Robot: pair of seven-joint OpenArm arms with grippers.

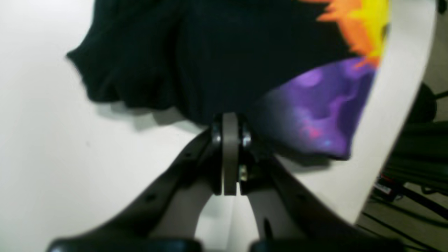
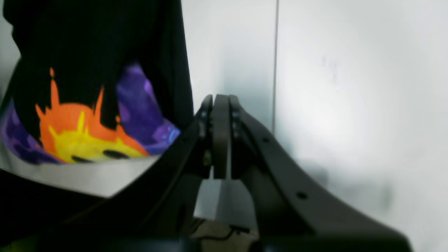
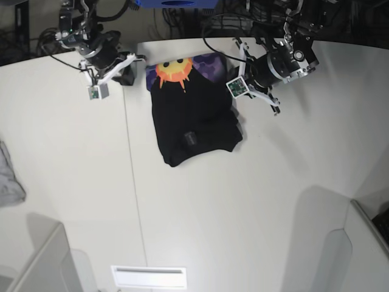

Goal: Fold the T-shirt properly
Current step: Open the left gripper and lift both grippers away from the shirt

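While I watch, left gripper (image 1: 230, 122) closed empty above shirt (image 3: 191, 115) edge | right gripper (image 2: 221, 99) closed empty beside it

The T-shirt (image 3: 194, 118) is black over most of its cloth, with a printed band along one edge — an orange sun with a yellow core and small dark face marks, set on purple mottled with lighter violet and specks of pink and blue. The surface (image 3: 243, 201) is plain white. Both hands, left hand (image 1: 230, 157) and right hand (image 2: 221, 133), are black with grey pads. A grey cloth (image 3: 9, 176) lies at the edge — pale, unpatterned.
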